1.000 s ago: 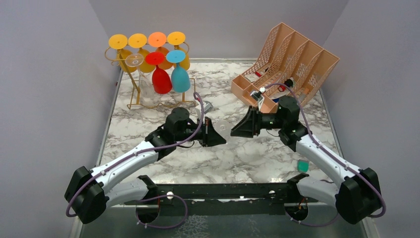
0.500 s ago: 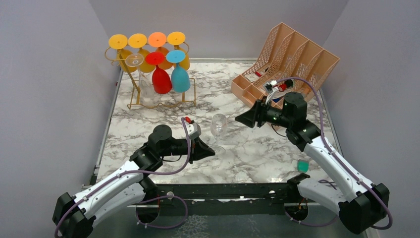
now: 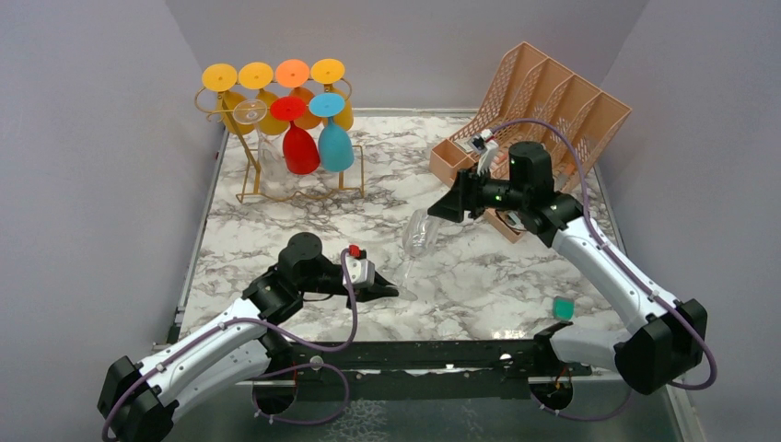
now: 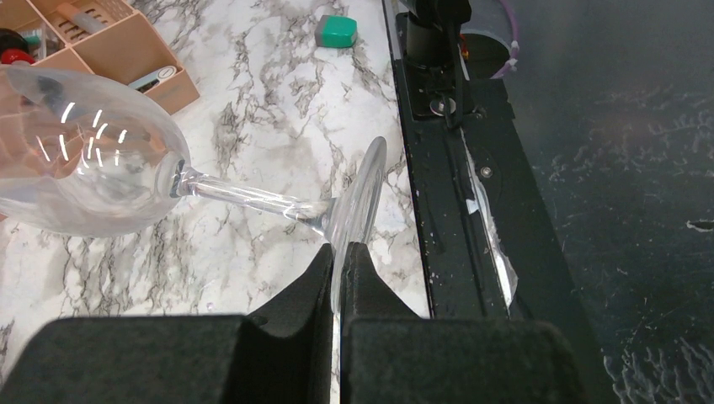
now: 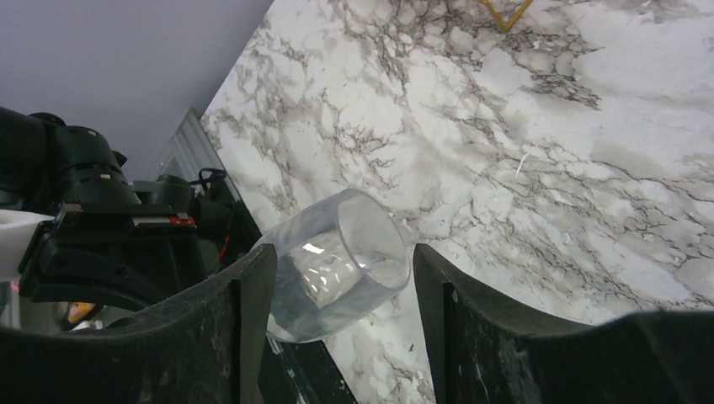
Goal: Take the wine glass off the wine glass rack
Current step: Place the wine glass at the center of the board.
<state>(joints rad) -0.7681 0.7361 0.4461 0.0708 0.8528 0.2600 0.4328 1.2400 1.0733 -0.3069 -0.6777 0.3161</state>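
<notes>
At mid-table, well off the wine glass rack (image 3: 249,175), the wine glass (image 3: 419,235) has tipped from upright. The left gripper (image 3: 387,290) pinches its foot, and the right gripper (image 3: 440,210) has spread wider around the bowl.

Clear glossy wine glass (image 4: 93,168), gold metal-wire rack (image 3: 244,152), polished marble tabletop (image 3: 304,230)

Bright, even light, glints on wine glass (image 4: 101,168)
</notes>
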